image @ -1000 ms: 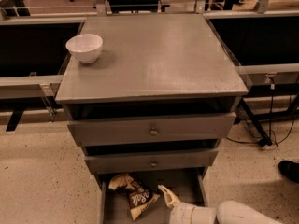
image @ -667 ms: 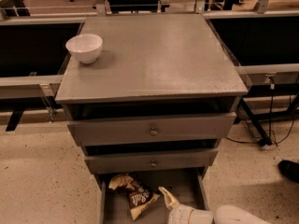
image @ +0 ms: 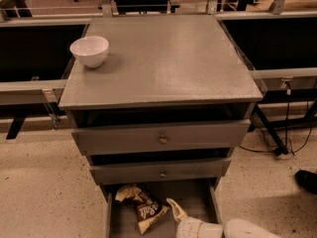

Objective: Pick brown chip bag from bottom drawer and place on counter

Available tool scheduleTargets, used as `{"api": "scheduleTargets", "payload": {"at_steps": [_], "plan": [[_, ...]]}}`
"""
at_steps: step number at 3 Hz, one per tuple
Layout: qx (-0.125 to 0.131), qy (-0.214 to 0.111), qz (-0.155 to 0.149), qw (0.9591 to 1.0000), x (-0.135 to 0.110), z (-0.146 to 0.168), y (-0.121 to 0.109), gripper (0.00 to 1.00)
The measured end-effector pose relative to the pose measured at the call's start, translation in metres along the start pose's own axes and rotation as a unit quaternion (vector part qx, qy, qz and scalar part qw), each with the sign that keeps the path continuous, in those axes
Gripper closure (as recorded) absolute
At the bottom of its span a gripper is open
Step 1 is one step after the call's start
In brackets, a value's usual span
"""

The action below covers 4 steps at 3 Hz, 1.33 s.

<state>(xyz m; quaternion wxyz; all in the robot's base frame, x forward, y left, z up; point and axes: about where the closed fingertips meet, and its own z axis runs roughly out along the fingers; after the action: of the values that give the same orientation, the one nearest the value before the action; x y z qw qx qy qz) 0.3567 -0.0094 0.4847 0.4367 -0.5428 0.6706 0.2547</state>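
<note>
Matte-gray counter [image: 168,58], white bowl [image: 89,50] near back-left corner, brown chip bag [image: 143,209] on bottom drawer [image: 195,200] floor, gripper [image: 177,211] just beside it.

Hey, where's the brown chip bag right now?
In the camera view, the brown chip bag lies in the open bottom drawer, toward its left side. The pincer is just to the bag's right, low in the same drawer.
</note>
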Motion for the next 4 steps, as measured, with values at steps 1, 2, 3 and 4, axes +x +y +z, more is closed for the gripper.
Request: {"api": "scheduleTargets", "payload": {"at_steps": [1,2,3,4], "plan": [[-0.007,-0.054,-0.013,0.9985,0.025,0.039,-0.022,0.00],[-0.007,-0.073,0.014,0.9972,0.036,0.055,-0.020,0.00],[-0.046,-0.086,0.015,0.9951,0.041,0.076,-0.018,0.00],[-0.036,-0.085,0.011,0.9957,0.077,0.108,-0.036,0.00]]}}
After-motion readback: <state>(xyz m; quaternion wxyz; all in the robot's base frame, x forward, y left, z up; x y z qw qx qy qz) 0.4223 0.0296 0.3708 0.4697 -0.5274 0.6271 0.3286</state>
